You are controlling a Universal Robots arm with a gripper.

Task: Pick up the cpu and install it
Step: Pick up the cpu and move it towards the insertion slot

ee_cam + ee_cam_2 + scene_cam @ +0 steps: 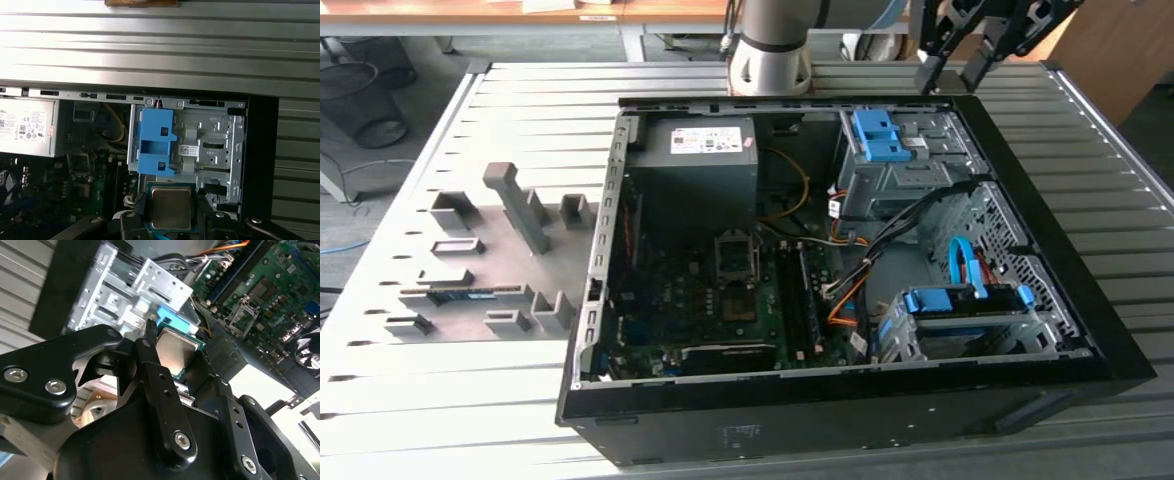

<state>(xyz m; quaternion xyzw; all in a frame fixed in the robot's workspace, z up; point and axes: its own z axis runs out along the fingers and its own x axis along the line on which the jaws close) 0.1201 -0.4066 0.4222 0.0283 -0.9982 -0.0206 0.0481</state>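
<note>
The cpu, a small square chip with a silver-grey metal top and a green edge, is clamped between my gripper's two black fingers. The second wrist view shows the same cpu held by its sides in the gripper. In the exterior view the gripper hangs above the far corner of the open computer case, towards that view's right. The dark socket frame lies on the motherboard near the case's middle, well apart from the gripper, and appears again in the first wrist view.
Inside the case are a grey power-supply box, a metal drive cage with a blue bracket, a second blue-trimmed bay and loose cables. A grey fixture plate with upright holders lies on the slatted table at the exterior view's left.
</note>
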